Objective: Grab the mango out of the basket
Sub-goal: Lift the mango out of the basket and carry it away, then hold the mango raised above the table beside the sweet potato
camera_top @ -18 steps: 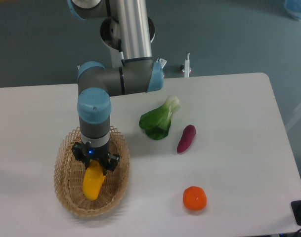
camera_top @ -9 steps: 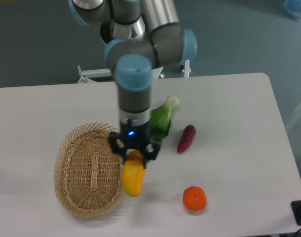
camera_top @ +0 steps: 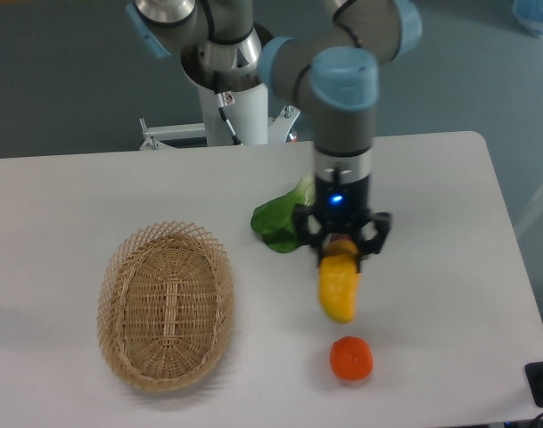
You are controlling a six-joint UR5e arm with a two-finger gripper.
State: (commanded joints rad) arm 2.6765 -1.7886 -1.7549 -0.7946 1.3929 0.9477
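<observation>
My gripper [camera_top: 341, 249] is shut on the top end of the mango [camera_top: 339, 287], a yellow-orange oblong fruit that hangs down from the jaws above the table. It is right of the basket [camera_top: 165, 305] and just above the round orange fruit [camera_top: 351, 358]. The tan wicker basket sits at the front left with nothing in it. The purple sweet potato is hidden behind my gripper and the mango.
A leafy green vegetable [camera_top: 280, 221] lies just left of my gripper, partly behind the arm. The orange fruit lies close below the hanging mango. The table's right edge [camera_top: 521, 267] is some way off to the right.
My gripper has lifted the mango out of the basket and carried it to the right, from over the basket to above the orange fruit. The basket is left with nothing in it.
</observation>
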